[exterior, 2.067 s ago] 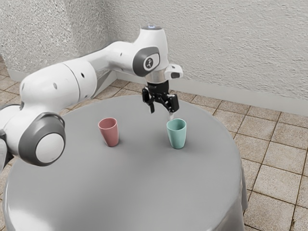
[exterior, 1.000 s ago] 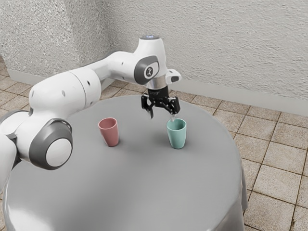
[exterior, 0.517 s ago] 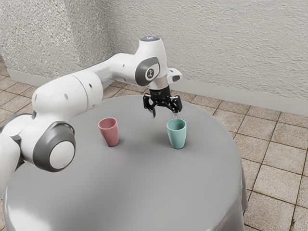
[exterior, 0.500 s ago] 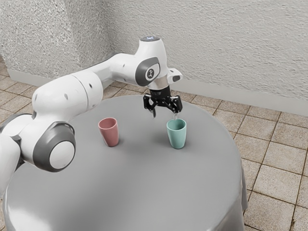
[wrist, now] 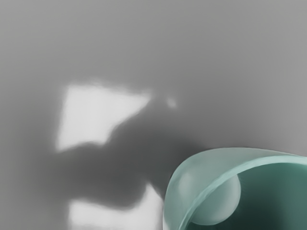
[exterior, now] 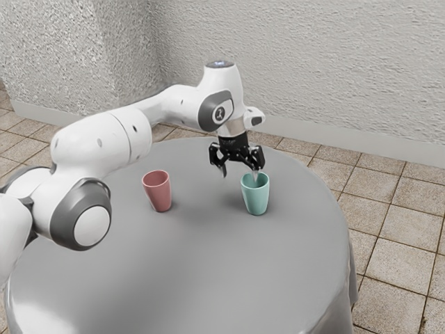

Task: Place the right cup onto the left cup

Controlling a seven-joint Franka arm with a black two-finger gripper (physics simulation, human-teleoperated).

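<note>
i'm seeing 0 of the stacking done: the 2 cups are standing upright and well apart on the table [exterior: 174, 271]. i'm taking the green cup [exterior: 256, 200] as the right cup, since i'm working beside it, and the pink cup [exterior: 158, 195] as the base. gripping, lifting, carrying across and setting down are all remaining.

my arm [exterior: 104, 142] is reaching in from the exterior view's left, its wrist bending so the gripper [exterior: 239, 172] is pointing down by the green cup's rim. the fingers are standing wide apart, holding nothing. 1 finger [exterior: 260, 157] is hanging over the cup's mouth, its tip probably dipping just inside, though i'm finding that hard to judge; the other is hanging outside, clear of the wall.
</note>
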